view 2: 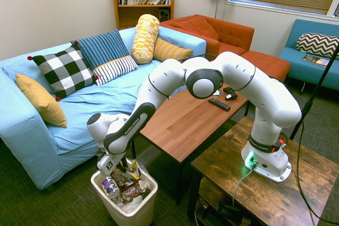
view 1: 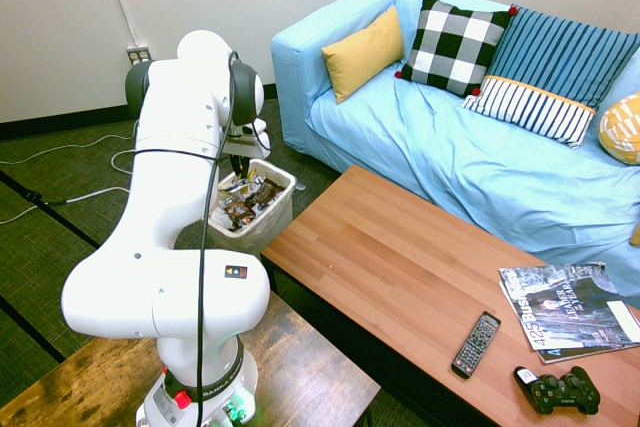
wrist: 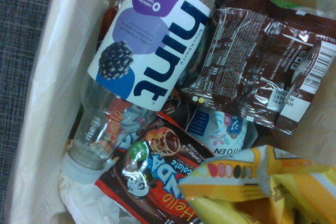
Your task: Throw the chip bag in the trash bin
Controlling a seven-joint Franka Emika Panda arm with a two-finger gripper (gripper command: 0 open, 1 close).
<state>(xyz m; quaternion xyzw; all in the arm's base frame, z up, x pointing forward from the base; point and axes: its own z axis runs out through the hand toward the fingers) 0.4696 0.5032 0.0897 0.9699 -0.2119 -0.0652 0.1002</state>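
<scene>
The off-white trash bin (view 2: 127,213) stands on the dark carpet between the blue sofa and the wooden table, also seen in the first exterior view (view 1: 272,229). My gripper (view 2: 121,172) reaches down into its mouth, shut, with the shiny yellow chip bag (view 2: 133,169) at its fingertips just above the rubbish. In the wrist view the chip bag (wrist: 252,182) fills the lower right corner, over brown candy wrappers (wrist: 257,61) and a clear "hint" bottle (wrist: 142,51). In the first exterior view my own arm hides the fingers.
The bin's clear liner (wrist: 37,108) lines its wall. A blue sofa (view 2: 32,141) with pillows sits close behind the bin. The wooden coffee table (view 1: 400,267) beside it carries a remote (view 1: 476,343), a game controller (view 1: 558,393) and magazines (view 1: 565,309).
</scene>
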